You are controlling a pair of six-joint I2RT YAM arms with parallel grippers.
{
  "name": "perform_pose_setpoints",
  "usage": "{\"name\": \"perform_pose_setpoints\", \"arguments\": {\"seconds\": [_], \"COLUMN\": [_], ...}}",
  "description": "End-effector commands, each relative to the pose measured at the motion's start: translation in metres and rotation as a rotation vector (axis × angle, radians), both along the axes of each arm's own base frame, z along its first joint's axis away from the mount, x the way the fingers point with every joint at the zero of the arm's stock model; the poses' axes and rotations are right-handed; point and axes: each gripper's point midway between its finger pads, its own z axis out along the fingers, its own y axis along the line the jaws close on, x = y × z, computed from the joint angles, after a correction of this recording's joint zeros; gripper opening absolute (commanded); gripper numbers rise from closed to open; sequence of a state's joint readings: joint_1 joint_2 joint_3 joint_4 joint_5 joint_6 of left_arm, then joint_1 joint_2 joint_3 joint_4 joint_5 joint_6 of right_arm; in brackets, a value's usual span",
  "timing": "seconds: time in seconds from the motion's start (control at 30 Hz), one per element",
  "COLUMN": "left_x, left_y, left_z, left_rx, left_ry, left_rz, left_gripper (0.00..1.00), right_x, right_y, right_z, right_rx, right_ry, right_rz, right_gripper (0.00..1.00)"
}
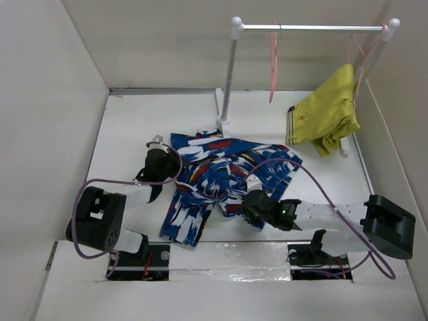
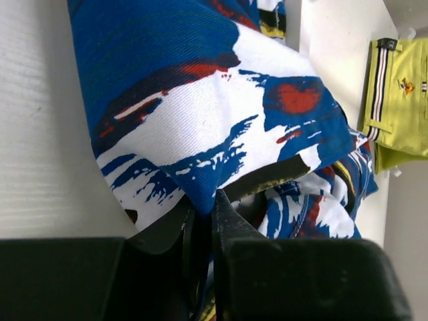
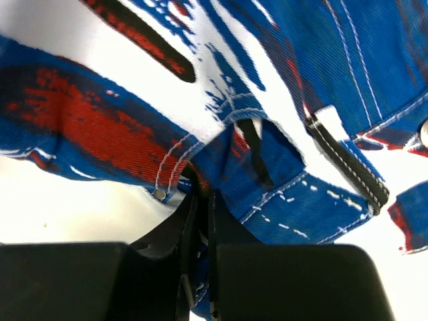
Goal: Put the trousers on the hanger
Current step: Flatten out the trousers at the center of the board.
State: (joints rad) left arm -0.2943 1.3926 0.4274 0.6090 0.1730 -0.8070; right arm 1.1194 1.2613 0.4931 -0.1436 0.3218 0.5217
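Two pinches on trousers (image 1: 221,177): left gripper (image 2: 204,200), right gripper (image 3: 200,190); hanger (image 1: 273,63) on rail (image 1: 314,28)

One pair of trousers (image 1: 221,175), one yellow-green garment (image 1: 326,114), one rail (image 1: 311,28). Two pink hangers on that rail (bare hanger (image 1: 273,60) mid-rail, loaded hanger (image 1: 361,51) at its right end). Two claws: left claw (image 2: 212,200), right claw (image 3: 200,194).

"What are you made of?"
"My left arm (image 1: 100,217) and right arm (image 1: 334,217) are black blocks and white tubes. A purple cable (image 1: 75,241) loops off each."
"And your fingers (image 2: 234,221)?"
"Black, flat. A green light (image 1: 283,211) glows on my right arm."
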Motion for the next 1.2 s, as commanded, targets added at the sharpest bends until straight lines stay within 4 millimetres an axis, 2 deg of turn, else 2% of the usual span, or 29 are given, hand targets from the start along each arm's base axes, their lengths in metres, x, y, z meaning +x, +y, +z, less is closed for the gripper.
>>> {"name": "perform_pose_setpoints", "arguments": {"seconds": [0.0, 0.07, 0.1, 0.13, 0.17, 0.2, 0.27, 0.37, 0.43, 0.47, 0.53, 0.57, 0.67, 0.77, 0.87, 0.9, 0.93, 0.97, 1.0, 1.03, 1.07, 1.13, 1.17], "left_x": [0.034, 0.036, 0.036, 0.036, 0.035, 0.035, 0.031, 0.019, 0.015, 0.015, 0.018, 0.02, 0.03, 0.035, 0.031, 0.03, 0.029, 0.029, 0.028, 0.029, 0.028, 0.022, 0.018], "left_y": [-0.003, 0.001, 0.004, 0.012, 0.017, 0.029, 0.045, 0.061, 0.065, 0.066, 0.067, 0.067, 0.072, 0.096, 0.1, 0.101, 0.1, 0.097, 0.094, 0.091, 0.087, 0.081, 0.076], "left_z": [0.056, 0.065, 0.072, 0.092, 0.097, 0.122, 0.145, 0.202, 0.229, 0.249, 0.26, 0.27, 0.254, 0.227, 0.215, 0.212, 0.211, 0.202, 0.195, 0.186, 0.178, 0.157, 0.146], "left_rx": [-0.048, -0.037, -0.035, -0.032, -0.015, 0.002, 0.058, 0.104, 0.115, 0.122, 0.156, 0.165, 0.231, 0.275, 0.248, 0.247, 0.24, 0.232, 0.228, 0.226, 0.231, 0.252, 0.267], "left_ry": [-0.182, -0.19, -0.205, -0.257, -0.255, -0.311, -0.339, -0.45, -0.487, -0.505, -0.522, -0.527, -0.443, -0.387, -0.373, -0.368, -0.372, -0.365, -0.352, -0.336, -0.317, -0.279, -0.266], "left_rz": [0.04, 0.064, 0.075, 0.114, 0.132, 0.193, 0.246, 0.336, 0.348, 0.353, 0.347, 0.346, 0.374, 0.481, 0.506, 0.51, 0.503, 0.491, 0.476, 0.458, 0.447, 0.423, 0.398], "left_gripper": [0.02, 0.0, 0.0, 0.0, 0.0, 0.0, 0.0, 0.0, 0.0, 0.02, 0.08, 0.16, 0.23, 0.52, 0.68, 0.7, 0.7, 0.68, 0.68, 0.67, 0.66, 0.64, 0.62], "right_x": [-0.012, -0.012, -0.011, -0.009, -0.007, -0.005, -0.006, -0.01, -0.016, -0.019, -0.026, -0.03, -0.04, -0.053, -0.059, -0.059, -0.058, -0.054, -0.042, -0.032, -0.02, 0.011, 0.033], "right_y": [-0.011, -0.018, -0.028, -0.029, -0.033, -0.041, -0.04, -0.043, -0.044, -0.046, -0.045, -0.045, -0.045, -0.047, -0.049, -0.05, -0.05, -0.051, -0.056, -0.056, -0.059, -0.065, -0.075], "right_z": [-0.002, 0.007, 0.01, 0.024, 0.03, 0.042, 0.051, 0.055, 0.054, 0.052, 0.051, 0.052, 0.063, 0.069, 0.082, 0.088, 0.094, 0.1, 0.107, 0.126, 0.134, 0.161, 0.163], "right_rx": [0.065, 0.084, 0.066, 0.106, 0.111, 0.116, 0.137, 0.142, 0.133, 0.12, 0.116, 0.12, 0.161, 0.208, 0.268, 0.282, 0.286, 0.289, 0.274, 0.285, 0.266, 0.246, 0.209], "right_ry": [0.056, 0.038, 0.026, -0.004, -0.022, -0.045, -0.055, -0.034, -0.006, 0.008, 0.035, 0.041, 0.057, 0.088, 0.098, 0.094, 0.066, 0.04, -0.023, -0.082, -0.129, -0.269, -0.304], "right_rz": [-0.09, -0.114, -0.134, -0.146, -0.162, -0.182, -0.16, -0.155, -0.142, -0.138, -0.113, -0.108, -0.105, -0.077, -0.079, -0.074, -0.051, -0.05, -0.088, -0.099, -0.134, -0.185, -0.248], "right_gripper": [0.0, 0.0, 0.0, 0.0, 0.0, 0.0, 0.0, 0.0, 0.0, 0.0, 0.0, 0.0, 0.0, 0.0, 0.0, 0.05, 0.17, 0.49, 0.65, 0.8, 0.96, 0.98, 0.92]}}
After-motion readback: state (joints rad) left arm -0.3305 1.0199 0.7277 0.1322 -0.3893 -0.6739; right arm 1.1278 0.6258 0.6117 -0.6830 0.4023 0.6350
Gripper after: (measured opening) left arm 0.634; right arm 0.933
